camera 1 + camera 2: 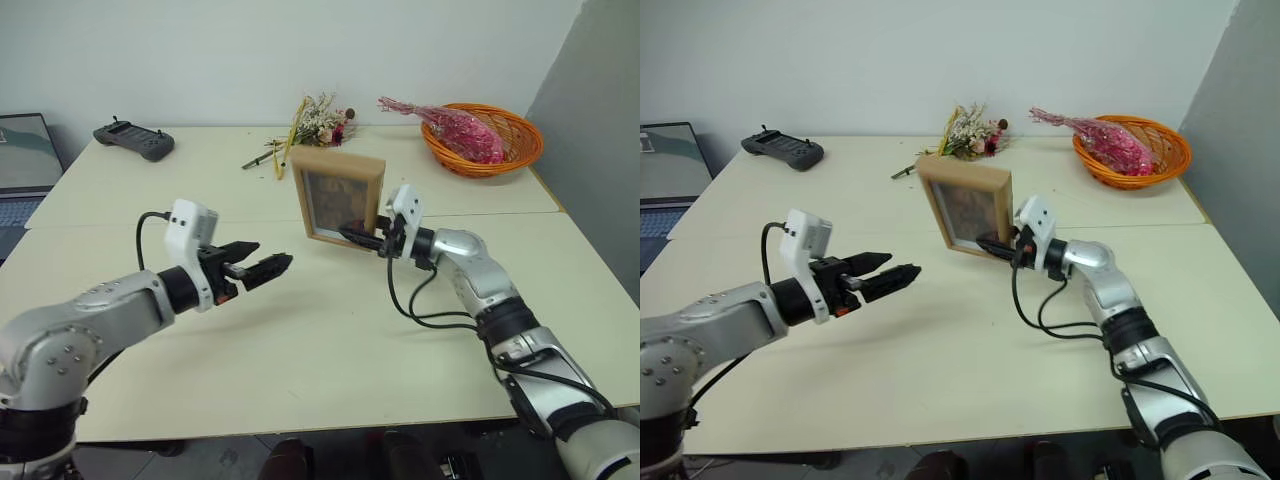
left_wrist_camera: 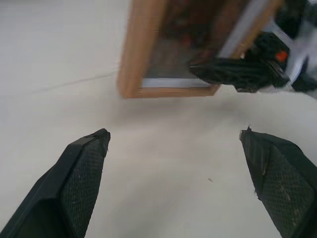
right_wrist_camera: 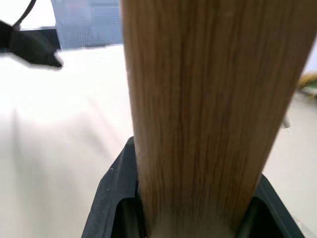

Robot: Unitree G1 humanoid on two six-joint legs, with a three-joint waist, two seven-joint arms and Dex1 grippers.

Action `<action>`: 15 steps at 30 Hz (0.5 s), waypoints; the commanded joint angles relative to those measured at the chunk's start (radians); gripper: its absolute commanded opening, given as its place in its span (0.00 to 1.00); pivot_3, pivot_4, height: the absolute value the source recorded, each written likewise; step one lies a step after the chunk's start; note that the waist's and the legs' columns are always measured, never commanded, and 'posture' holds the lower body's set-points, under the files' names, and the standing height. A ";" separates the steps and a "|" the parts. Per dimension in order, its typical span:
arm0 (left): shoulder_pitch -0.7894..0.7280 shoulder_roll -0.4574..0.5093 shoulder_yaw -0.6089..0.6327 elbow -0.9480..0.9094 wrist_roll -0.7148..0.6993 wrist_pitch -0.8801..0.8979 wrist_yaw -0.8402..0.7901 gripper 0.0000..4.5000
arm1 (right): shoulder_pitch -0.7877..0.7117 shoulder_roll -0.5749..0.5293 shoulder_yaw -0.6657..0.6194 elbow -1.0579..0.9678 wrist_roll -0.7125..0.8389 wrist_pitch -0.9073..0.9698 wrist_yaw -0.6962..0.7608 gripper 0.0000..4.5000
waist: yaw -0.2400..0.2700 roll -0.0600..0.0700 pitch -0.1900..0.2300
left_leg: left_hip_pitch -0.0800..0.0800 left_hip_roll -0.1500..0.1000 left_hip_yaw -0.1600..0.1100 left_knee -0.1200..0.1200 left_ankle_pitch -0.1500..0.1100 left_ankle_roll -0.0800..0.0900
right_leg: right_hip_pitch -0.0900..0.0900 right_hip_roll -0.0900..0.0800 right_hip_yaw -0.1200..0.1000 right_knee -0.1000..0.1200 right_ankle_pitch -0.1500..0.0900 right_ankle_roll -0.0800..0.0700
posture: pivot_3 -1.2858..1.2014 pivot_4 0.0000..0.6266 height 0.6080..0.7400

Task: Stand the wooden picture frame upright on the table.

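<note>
Nearest the camera, the left gripper (image 1: pixel 268 266) is held above the large pale cream-beige table (image 1: pixel 300 360), well short of the frame; in the left wrist view its two black fingers (image 2: pixel 74 183) are seen spread wide with nothing between them. Beyond it, the small rectangular light-wood picture frame (image 1: pixel 338 198) is seen upright near the middle of the table, its brownish picture facing the camera. Its right side rail is clamped between the fingers of the right gripper (image 1: pixel 362 237), low down. Further back, a grey handheld controller (image 1: pixel 134 139), a bunch of dried flowers (image 1: pixel 318 122) and an orange woven basket (image 1: pixel 520 132) holding a pink bundle (image 1: pixel 455 130) are placed along the far edge.
</note>
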 commanded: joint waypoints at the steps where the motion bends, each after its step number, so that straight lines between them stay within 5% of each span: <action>1: 0.057 -0.016 -0.028 -0.057 0.227 -0.150 -0.044 1.00 | -0.041 0.053 -0.049 0.104 -0.026 -0.026 0.024 0.30 | 0.000 0.000 0.000 | 0.000 0.000 0.000 0.000 0.000 0.000 | 0.000 0.000 0.000 0.000 0.000 0.000 | 0.52 0.24 1.00; 5: 0.136 -0.055 -0.062 -0.059 0.367 -0.236 -0.075 1.00 | -0.025 0.101 -0.056 0.206 -0.079 -0.075 0.043 0.30 | 0.005 0.000 0.000 | -0.001 0.000 0.001 0.000 -0.001 0.001 | -0.001 0.000 0.000 -0.001 0.000 0.000 | 0.52 0.24 1.00; 14: 0.156 -0.149 -0.049 -0.011 0.418 -0.240 -0.121 1.00 | 0.038 0.139 -0.099 0.260 -0.127 -0.103 0.047 0.30 | 0.004 0.000 0.000 | -0.003 0.000 0.001 0.000 -0.002 0.003 | -0.002 0.000 0.000 0.001 0.000 0.000 | 0.52 0.24 1.00; 15: 0.152 -0.148 -0.054 -0.001 0.430 -0.241 -0.136 1.00 | 0.045 0.136 -0.103 0.253 -0.129 -0.099 0.049 0.37 | 0.004 0.000 0.000 | -0.003 0.000 0.001 0.000 -0.002 0.003 | -0.002 0.000 0.000 0.001 0.000 0.000 | 0.52 0.24 1.00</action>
